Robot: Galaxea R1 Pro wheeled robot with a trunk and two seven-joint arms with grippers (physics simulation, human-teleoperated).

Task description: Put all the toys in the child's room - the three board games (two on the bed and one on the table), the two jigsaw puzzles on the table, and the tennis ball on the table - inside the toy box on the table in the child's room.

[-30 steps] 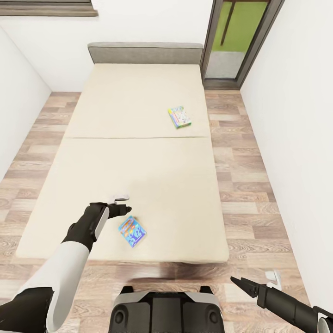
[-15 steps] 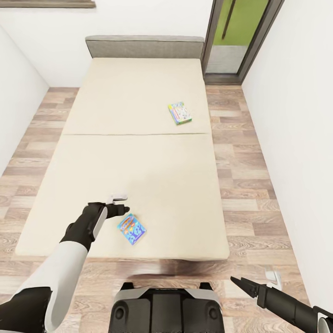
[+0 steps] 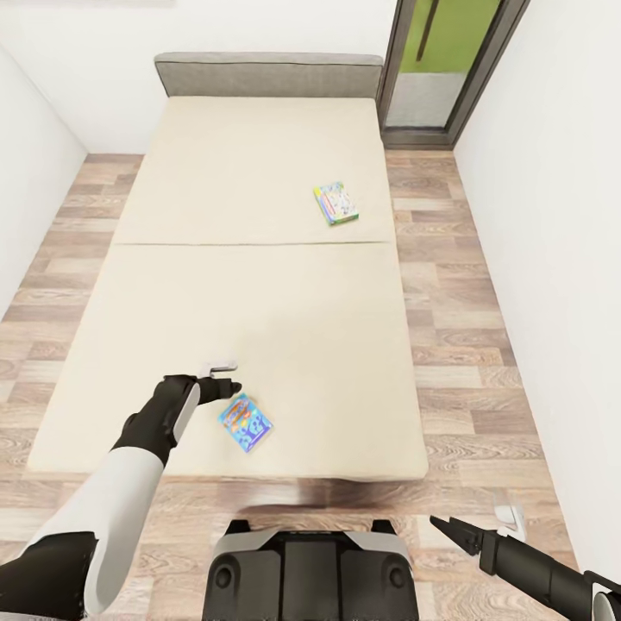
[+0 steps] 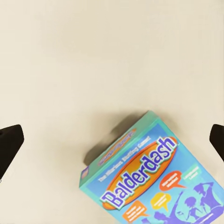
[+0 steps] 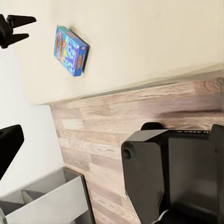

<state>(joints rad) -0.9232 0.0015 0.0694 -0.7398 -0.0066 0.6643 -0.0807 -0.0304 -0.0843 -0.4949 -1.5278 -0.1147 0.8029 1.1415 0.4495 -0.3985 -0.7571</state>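
The left gripper (image 3: 226, 380), jaws apart, hovers beside the Balderdash box (image 3: 246, 422) near the bed's (image 3: 259, 293) foot edge; right gripper (image 3: 483, 528) spread over floor (image 3: 466, 379).

Left wrist view: Balderdash box (image 4: 151, 179) between the jaws, its lower part cut off at the frame edge; jaw tips barely enter at both sides. Far box (image 3: 336, 203) on the bed (image 3: 250, 285), well beyond the left jaws: print too small to read. Right arm (image 3: 535, 569) cut off at the corner.
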